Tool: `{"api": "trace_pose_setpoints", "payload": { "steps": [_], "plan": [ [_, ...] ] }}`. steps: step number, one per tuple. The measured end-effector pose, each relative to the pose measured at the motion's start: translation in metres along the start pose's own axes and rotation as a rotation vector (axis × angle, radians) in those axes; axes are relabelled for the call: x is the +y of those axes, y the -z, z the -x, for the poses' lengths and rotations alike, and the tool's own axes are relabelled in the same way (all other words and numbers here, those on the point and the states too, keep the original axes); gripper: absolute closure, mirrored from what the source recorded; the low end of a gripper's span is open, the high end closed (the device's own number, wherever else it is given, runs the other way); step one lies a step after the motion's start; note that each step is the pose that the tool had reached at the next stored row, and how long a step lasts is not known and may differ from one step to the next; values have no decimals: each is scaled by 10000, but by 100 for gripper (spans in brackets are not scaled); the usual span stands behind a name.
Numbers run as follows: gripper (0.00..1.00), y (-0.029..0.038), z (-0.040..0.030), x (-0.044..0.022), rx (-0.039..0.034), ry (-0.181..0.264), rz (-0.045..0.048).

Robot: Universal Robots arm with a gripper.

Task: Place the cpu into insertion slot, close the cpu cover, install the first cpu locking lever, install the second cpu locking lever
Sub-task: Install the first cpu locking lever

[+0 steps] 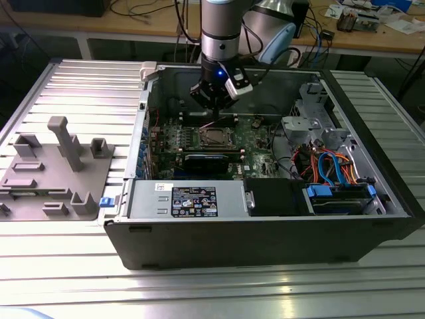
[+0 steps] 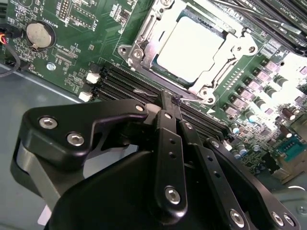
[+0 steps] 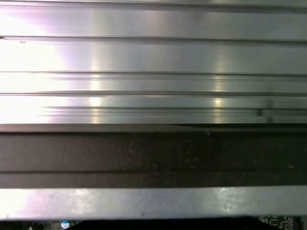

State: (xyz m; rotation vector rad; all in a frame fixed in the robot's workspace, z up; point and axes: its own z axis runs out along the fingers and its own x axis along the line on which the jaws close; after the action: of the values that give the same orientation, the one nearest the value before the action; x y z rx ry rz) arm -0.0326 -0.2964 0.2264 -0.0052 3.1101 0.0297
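The cpu (image 2: 192,45) lies flat in its socket on the green motherboard (image 2: 72,57), its silver-grey top facing up. The cpu cover (image 2: 235,45), a silvery frame, lies down around it. A thin wire locking lever (image 2: 192,98) runs along the socket edge nearest my gripper (image 2: 171,100). Both black fingers (image 2: 165,129) are pressed together, shut, with their tips right at that lever's end; whether they pinch it is hidden. In the exterior view the gripper (image 1: 214,109) hangs inside the open case just behind the cpu (image 1: 214,137).
The black computer case (image 1: 265,232) stands on a slatted aluminium table (image 1: 80,80). A power supply (image 1: 189,199) fills its front, and a drive cage with orange and blue cables (image 1: 332,173) its right. A grey fixture tray (image 1: 53,173) sits at the exterior view's left.
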Motion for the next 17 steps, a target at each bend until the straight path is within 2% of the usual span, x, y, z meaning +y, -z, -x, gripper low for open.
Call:
{"api": "trace_pose_setpoints", "payload": {
  "steps": [8, 12, 17],
  "plan": [
    [89, -44, 72, -1, 4, 0, 0],
    [89, -93, 94, -2, 9, 0, 0],
    [89, -123, 105, -3, 26, -3, 2]
  ]
}}
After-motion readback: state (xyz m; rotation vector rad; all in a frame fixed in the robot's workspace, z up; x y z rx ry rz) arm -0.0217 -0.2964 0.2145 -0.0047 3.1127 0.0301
